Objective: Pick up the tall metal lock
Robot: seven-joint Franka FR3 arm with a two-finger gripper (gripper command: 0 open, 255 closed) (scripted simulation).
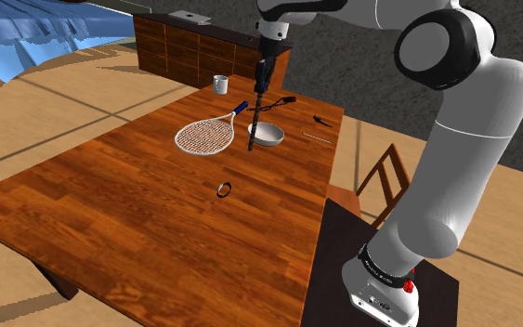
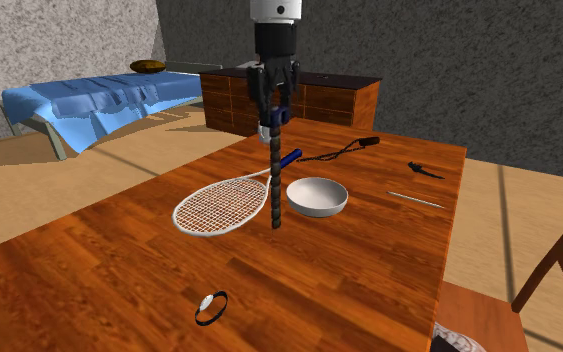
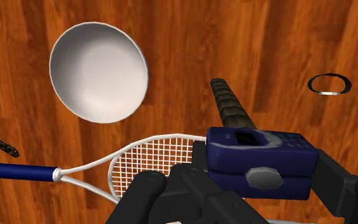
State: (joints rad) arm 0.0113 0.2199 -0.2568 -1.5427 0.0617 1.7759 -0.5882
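The lock has a dark blue body (image 3: pixel 260 156) and a long, dark, ribbed shaft (image 3: pixel 229 107) hanging straight down from it. My gripper (image 2: pixel 274 92) is shut on the blue body and holds the lock (image 2: pixel 275 180) upright above the wooden table (image 2: pixel 119 270). The shaft's lower tip hangs just over the table between a white tennis racket (image 2: pixel 219 207) and a white bowl (image 2: pixel 316 196). In the shoulder view the gripper (image 1: pixel 262 79) is above the bowl (image 1: pixel 268 136) with the lock (image 1: pixel 254 125) dangling under it. The gripper (image 3: pixel 255 184) clasps the body from both sides.
On the table lie a small black ring (image 2: pixel 211 307), a black cord (image 2: pixel 341 152), a thin metal pin (image 2: pixel 415 200), a dark small tool (image 2: pixel 424 170) and a grey mug (image 1: pixel 220 85). A wooden dresser (image 1: pixel 194 46), a blue bed (image 2: pixel 89 100) and a chair (image 1: pixel 380 181) stand around.
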